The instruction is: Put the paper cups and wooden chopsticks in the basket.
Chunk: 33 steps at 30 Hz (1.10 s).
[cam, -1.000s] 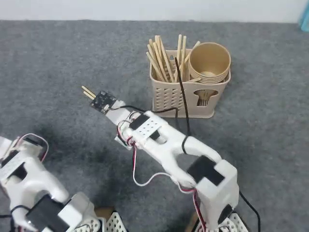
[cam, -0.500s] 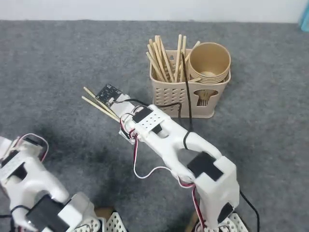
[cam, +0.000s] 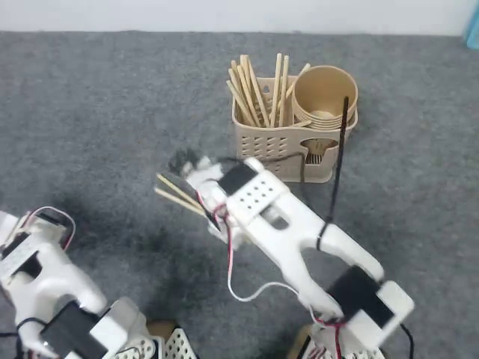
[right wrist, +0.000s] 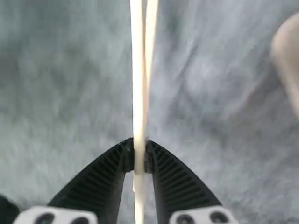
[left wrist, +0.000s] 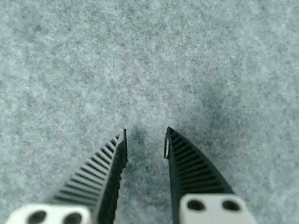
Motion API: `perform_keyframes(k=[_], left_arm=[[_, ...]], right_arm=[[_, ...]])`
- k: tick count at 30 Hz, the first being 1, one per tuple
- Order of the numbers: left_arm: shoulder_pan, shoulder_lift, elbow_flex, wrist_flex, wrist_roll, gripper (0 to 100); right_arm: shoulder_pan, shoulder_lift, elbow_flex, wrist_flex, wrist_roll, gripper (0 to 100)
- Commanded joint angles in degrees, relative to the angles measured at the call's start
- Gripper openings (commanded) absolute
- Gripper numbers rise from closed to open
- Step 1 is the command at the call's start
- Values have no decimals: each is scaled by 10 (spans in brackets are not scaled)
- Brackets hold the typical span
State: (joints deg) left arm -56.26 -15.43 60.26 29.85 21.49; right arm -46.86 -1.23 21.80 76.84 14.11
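A beige basket [cam: 278, 146] stands at the back of the carpet with several wooden chopsticks [cam: 258, 91] upright in one side and stacked paper cups [cam: 325, 97] in the other. My right gripper [right wrist: 138, 156] is shut on a pair of wooden chopsticks [right wrist: 141, 70]. From above, that pair of chopsticks [cam: 178, 194] sticks out to the left of the right arm [cam: 254, 196], lifted off the carpet, front-left of the basket. My left gripper [left wrist: 145, 139] is open over bare carpet at the near left, nothing between its fingers.
Grey carpet [cam: 97, 112] covers the whole floor. The left arm's body [cam: 45, 292] sits at the front left corner. A black cable [cam: 338, 157] rises from the right arm in front of the basket.
The right arm has swung and pulled back toward the front, carrying the chopsticks from farther left to nearer the basket's front-left. The left arm has kept still.
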Motion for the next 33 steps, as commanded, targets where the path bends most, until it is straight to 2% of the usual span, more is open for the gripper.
perform_keyframes(k=[1,6,10,12,16,18,21,25,28,33], left_arm=[[1,-2,-25,-1,4,126],[1,-2,-25,-1,4,126],[1,-2,-25,-1,4,126],[1,-2,-25,0,4,126],[1,-2,-25,0,4,126],[0,-2,-25,0,4,126],[0,-2,-25,0,4,126],[0,-2,-25,0,4,126],[0,-2,-25,1,4,126],[0,-2,-25,1,4,126]], right_arm=[[7,-98,124,-36,55,9],[42,-241,309,-172,86,10],[57,-329,382,-201,113,16],[57,-355,393,-185,127,64],[57,-380,393,-153,133,225],[55,-390,390,-154,132,258],[51,-400,365,-154,131,225],[18,-400,308,-159,127,133],[-17,-383,290,-222,84,85],[-60,-298,287,-360,44,138]])
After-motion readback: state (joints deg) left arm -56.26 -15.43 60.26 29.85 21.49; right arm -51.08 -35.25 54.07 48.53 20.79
